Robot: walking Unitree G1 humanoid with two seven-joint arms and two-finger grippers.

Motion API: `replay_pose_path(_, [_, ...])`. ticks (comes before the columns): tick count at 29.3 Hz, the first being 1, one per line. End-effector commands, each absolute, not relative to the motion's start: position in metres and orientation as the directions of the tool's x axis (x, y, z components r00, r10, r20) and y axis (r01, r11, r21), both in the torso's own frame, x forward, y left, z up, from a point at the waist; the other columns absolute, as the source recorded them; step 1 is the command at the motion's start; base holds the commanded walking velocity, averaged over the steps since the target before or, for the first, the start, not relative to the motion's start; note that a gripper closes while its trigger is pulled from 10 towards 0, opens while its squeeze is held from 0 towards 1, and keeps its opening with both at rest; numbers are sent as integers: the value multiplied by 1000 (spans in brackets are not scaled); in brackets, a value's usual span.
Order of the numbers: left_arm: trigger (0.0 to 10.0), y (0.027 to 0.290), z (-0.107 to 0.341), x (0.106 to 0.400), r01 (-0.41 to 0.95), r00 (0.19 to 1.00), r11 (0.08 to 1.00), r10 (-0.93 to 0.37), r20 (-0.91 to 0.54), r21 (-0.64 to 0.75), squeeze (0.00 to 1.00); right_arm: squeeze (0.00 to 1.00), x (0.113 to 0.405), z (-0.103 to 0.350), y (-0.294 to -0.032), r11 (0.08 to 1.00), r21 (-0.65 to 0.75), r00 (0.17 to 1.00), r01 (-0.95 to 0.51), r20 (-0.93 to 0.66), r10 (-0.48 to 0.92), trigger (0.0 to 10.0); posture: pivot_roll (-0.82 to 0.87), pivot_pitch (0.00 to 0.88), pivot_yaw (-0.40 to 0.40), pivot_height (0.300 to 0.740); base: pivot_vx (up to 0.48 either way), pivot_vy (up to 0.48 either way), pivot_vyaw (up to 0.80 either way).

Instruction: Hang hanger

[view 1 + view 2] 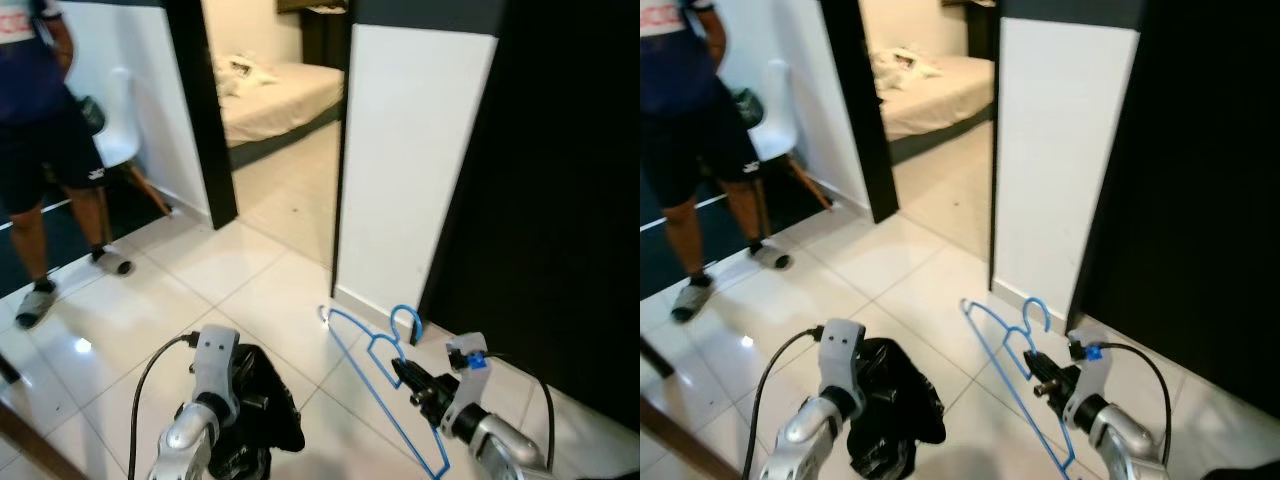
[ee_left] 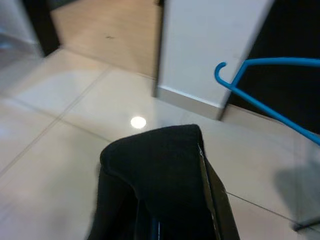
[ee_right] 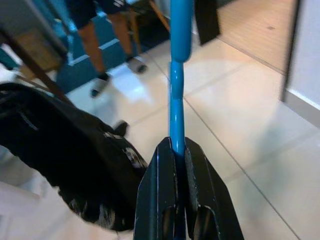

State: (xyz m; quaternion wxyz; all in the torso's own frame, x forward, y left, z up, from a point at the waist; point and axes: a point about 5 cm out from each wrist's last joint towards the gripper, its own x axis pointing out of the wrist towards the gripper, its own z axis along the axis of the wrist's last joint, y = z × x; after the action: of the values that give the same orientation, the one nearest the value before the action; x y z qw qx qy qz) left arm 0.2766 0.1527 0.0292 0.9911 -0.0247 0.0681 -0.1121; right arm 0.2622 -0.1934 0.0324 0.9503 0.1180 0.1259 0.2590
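Right gripper (image 1: 408, 377) clamps thin blue wire hanger (image 1: 385, 372) | glossy tile floor (image 1: 250, 290)

Evenly lit indoors, brightest through the doorway over the bed (image 1: 280, 95), dark down the black panel (image 1: 560, 200) at the right. Glare spots on the glossy floor tiles (image 2: 138, 121). Softly blurred throughout, most so in the wrist views, with the background out of focus.

Silver arms, black cables, black-fingered right pincer (image 1: 403, 372), blue wrist tab.
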Motion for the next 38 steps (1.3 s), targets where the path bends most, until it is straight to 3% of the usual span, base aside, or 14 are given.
replay_pose_path(1, [10000,152,33,278,221,967,972,-228,-112,-74,0,0,261,31,-193,834,299,831,-463,-182,526,10000,-65,0,-22,740,0,0,688])
replay_pose_path(13, [10000,152,33,280,227,965,971,-235,-117,-81,0,0,263,33,-193,835,300,834,-462,-173,524,10000,-78,0,-5,740,0,0,689])
replay_pose_path(22, [10000,144,52,302,251,966,968,-249,-70,21,0,0,267,37,-194,828,297,833,-475,-152,533,10000,-110,0,16,740,0,0,676])
replay_pose_path(24, [10000,151,89,322,230,970,972,-233,63,54,0,0,268,40,-195,826,302,837,-476,-130,531,10000,-117,0,23,740,0,0,653])
replay_pose_path(31, [10000,157,120,334,212,962,976,-218,164,53,0,0,269,41,-195,827,300,839,-476,-127,529,10000,-119,0,26,740,0,0,650])
replay_pose_path(33, [10000,172,195,353,157,908,983,-181,378,95,0,0,270,42,-194,826,300,841,-477,-119,528,10000,-125,0,40,740,0,0,647])
replay_pose_path(38, [10000,186,245,357,97,851,990,-135,507,101,0,0,270,43,-193,825,304,843,-476,-106,527,10000,-126,0,45,740,0,0,594])
